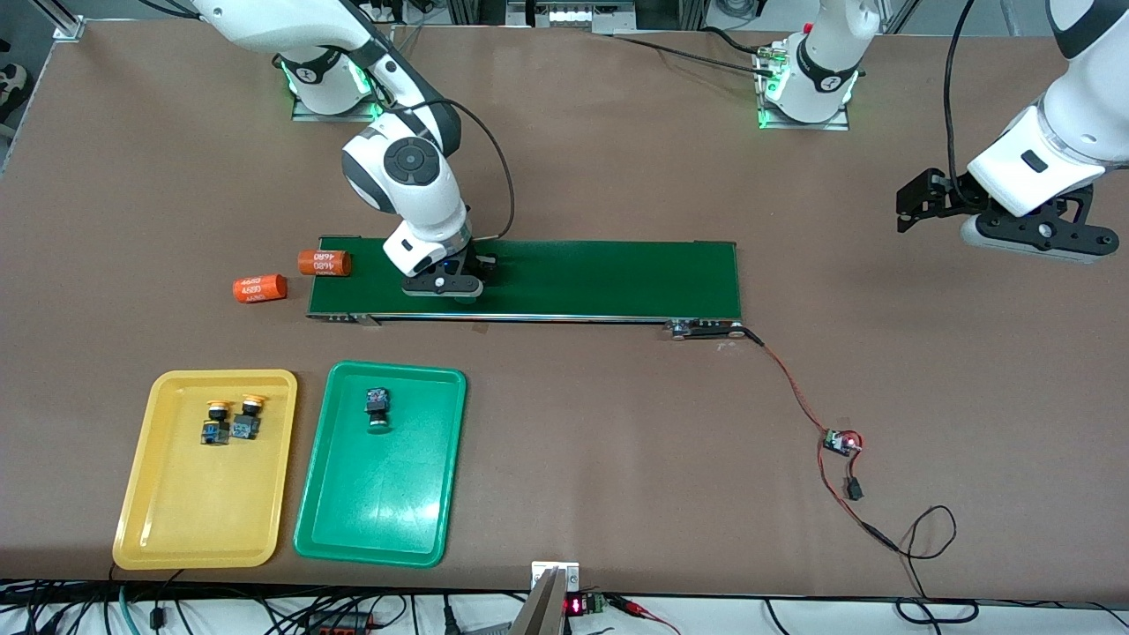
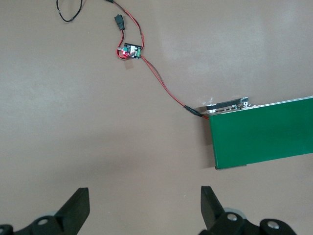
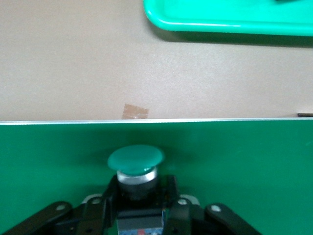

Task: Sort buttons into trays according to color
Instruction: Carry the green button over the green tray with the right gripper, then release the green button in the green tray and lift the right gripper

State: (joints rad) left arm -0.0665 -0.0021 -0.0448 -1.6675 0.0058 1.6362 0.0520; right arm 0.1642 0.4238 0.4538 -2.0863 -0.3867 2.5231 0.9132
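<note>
Conveyor belt [image 1: 564, 278] as landmark throughout. Right hand [image 1: 444, 284] down on the belt near its right-arm end, fingers drawn in tight on the dark body of the last green-capped button [image 3: 135, 157]; cap stuck out ahead of the fingers, button lying on the belt. Left hand [image 2: 142, 208] spread wide, holding nothing, waiting in the air off the belt's left-arm end.

Green tray [image 1: 381, 463] and yellow tray [image 1: 207, 467] side by side on the counter [image 1: 617, 423], nearer the front camera than the belt. Already sorted: one green button [image 1: 377, 409] in the green tray, two yellow-capped buttons [image 1: 231, 421] in the yellow tray. Two orange cylinders [image 1: 291, 275], one on the belt's right-arm end, one just off it, not part of the job.

Risks, as judged:
- Grip on the body only, cap-heavy part: could pivot or slip out on the lift.
- Belt surface right under the fingertips: possible drag or snag on pull-up.
- Release onto the button already in the green tray: could knock it or bounce.

Hard to make out:
- Held button fully hidden by the wrist in the front view.
- Fingertip contact faces cut off in the right wrist view; grip depth unclear.
- Whether the belt was running: couldn't tell.
</note>
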